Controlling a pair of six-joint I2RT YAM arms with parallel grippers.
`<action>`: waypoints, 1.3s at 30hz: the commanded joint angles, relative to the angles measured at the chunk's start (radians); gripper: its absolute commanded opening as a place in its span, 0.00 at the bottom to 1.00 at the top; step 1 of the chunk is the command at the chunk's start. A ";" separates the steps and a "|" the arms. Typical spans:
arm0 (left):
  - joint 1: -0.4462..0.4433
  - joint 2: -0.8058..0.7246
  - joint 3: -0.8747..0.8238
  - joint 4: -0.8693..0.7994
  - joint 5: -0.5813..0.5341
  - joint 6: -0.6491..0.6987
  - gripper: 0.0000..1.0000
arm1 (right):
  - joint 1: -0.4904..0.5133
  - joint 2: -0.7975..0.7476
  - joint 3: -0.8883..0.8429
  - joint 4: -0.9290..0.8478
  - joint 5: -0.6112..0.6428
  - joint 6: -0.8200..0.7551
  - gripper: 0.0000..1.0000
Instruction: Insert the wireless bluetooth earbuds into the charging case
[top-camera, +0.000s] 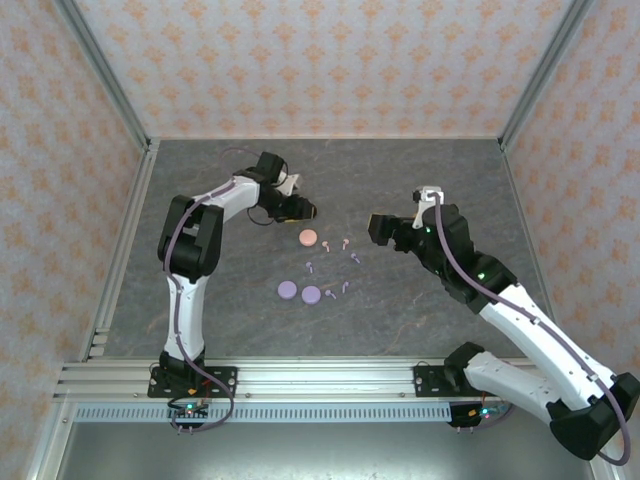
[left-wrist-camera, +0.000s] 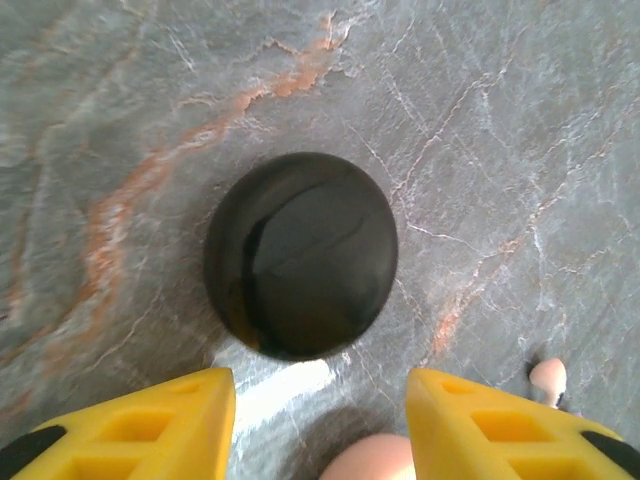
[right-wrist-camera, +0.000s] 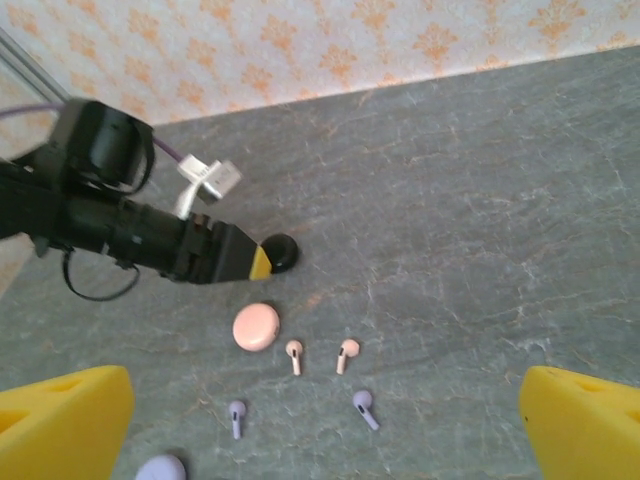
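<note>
A black round charging case (left-wrist-camera: 300, 255), lid closed, lies on the grey marbled table just beyond the yellow fingertips of my left gripper (left-wrist-camera: 320, 400). That gripper (top-camera: 298, 210) is open with nothing between its jaws. A pink case (right-wrist-camera: 256, 327) sits just beside it, with two pink earbuds (right-wrist-camera: 294, 353) (right-wrist-camera: 346, 354) to its right. Two lavender earbuds (right-wrist-camera: 236, 415) (right-wrist-camera: 364, 407) lie nearer. My right gripper (right-wrist-camera: 326, 400) hovers wide open above the table, to the right of the earbuds (top-camera: 385, 230).
Two lavender cases (top-camera: 288, 290) (top-camera: 311, 295) lie side by side nearer the arm bases, with two more lavender earbuds (top-camera: 337, 290) to their right. Patterned walls enclose the table on three sides. The left arm (right-wrist-camera: 130, 230) reaches across the right wrist view.
</note>
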 joint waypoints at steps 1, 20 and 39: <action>0.019 -0.152 -0.034 -0.009 -0.058 0.034 0.48 | -0.006 0.014 0.058 -0.110 0.002 -0.069 0.99; 0.056 -0.945 -0.605 0.338 -0.320 -0.123 0.74 | 0.233 0.377 0.173 -0.310 -0.061 -0.203 0.98; 0.093 -1.211 -0.790 0.252 -0.569 -0.120 1.00 | 0.469 1.034 0.594 -0.591 -0.029 -0.586 0.89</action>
